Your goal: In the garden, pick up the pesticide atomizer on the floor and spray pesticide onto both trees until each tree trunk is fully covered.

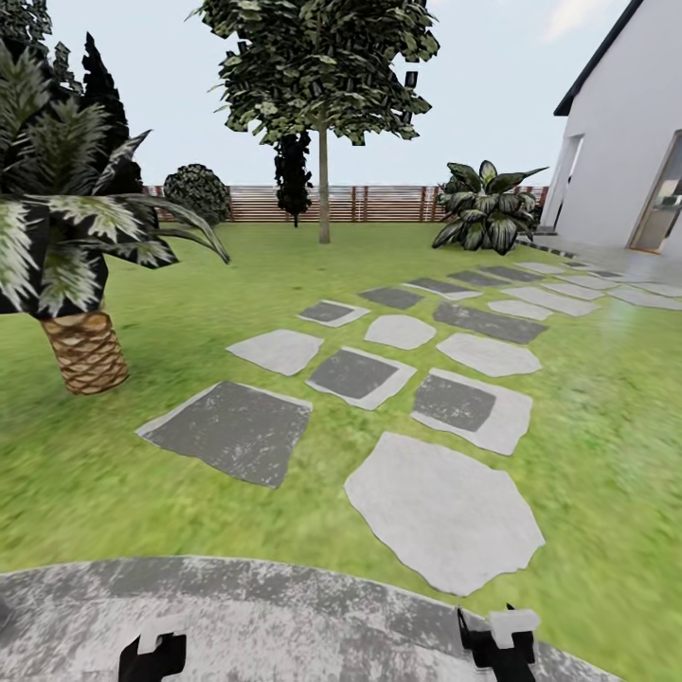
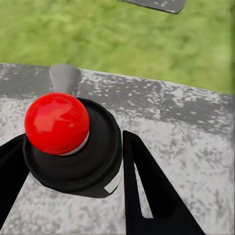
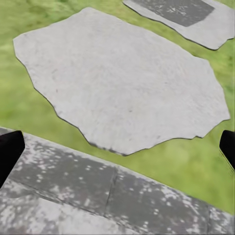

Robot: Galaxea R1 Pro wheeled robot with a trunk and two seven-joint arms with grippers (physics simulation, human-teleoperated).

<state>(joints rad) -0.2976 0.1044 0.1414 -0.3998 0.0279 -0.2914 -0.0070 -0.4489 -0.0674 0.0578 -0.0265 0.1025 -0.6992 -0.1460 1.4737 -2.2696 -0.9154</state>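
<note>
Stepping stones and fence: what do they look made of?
Stepping stones: apparently flat cut stone, matte, pale grey with speckled grain; some carry darker slate-like centres. Fence: looks like wood, reddish-brown horizontal slats between posts, though too distant to see grain.

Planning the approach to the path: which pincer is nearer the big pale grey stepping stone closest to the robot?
Right. The right pincer sits just short of the big pale grey stepping stone; the left pincer is well off to the stone's left.
</note>
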